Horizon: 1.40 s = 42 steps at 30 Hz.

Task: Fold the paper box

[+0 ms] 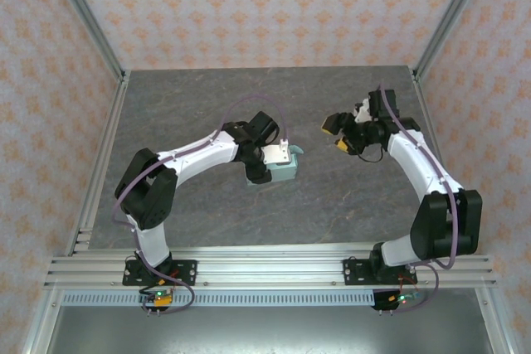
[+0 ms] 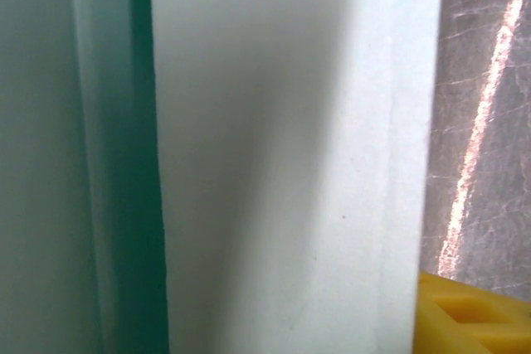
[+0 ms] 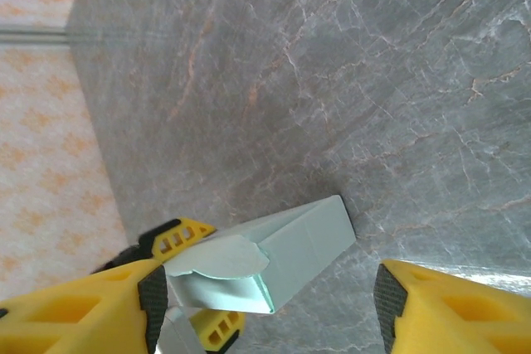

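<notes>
the left claw [image 1: 265,173] grips the pale mint paper box [image 1: 284,173] near the middle of the grey marbled desk [image 1: 191,105], one yellow finger [image 3: 178,238] on each side of it. the box's end flap [image 3: 217,259] stands open. the right claw [image 1: 338,135] hangs spread wide, apart from the box, nearer the desk's right edge.

No readable text, label, brand, number or sign showing anywhere; paper box [image 3: 282,259] card showing plain, unprinted.
</notes>
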Motion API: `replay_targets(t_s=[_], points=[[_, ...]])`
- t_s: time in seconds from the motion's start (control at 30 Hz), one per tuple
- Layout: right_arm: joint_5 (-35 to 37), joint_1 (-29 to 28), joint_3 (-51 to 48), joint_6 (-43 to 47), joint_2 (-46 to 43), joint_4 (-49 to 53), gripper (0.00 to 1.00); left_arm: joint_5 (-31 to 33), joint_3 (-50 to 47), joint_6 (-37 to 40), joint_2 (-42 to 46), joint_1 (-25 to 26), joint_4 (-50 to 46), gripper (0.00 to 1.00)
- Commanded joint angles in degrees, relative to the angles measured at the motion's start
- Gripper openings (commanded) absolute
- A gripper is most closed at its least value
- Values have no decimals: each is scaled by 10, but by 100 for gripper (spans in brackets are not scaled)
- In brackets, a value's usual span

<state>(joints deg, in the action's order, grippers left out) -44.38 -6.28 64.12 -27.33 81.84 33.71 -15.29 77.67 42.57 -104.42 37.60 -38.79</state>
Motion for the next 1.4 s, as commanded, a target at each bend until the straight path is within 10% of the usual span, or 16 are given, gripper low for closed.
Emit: replay_targets(t_s=[0.0,0.57,0.83,1.37], points=[[57,-21,11,34,-3,55,68,-28,16,9,20,-3,-11,66],[-37,-48,65,-1,54,56,80,-51,38,34,0,-8,-39,51],[-59,-50,-19,409,-25,-29,80,-93,51,40,-25,-21,-47,53],[-19,-132,-62,673,1,-119,60,-125,54,20,-19,-27,-46,55]])
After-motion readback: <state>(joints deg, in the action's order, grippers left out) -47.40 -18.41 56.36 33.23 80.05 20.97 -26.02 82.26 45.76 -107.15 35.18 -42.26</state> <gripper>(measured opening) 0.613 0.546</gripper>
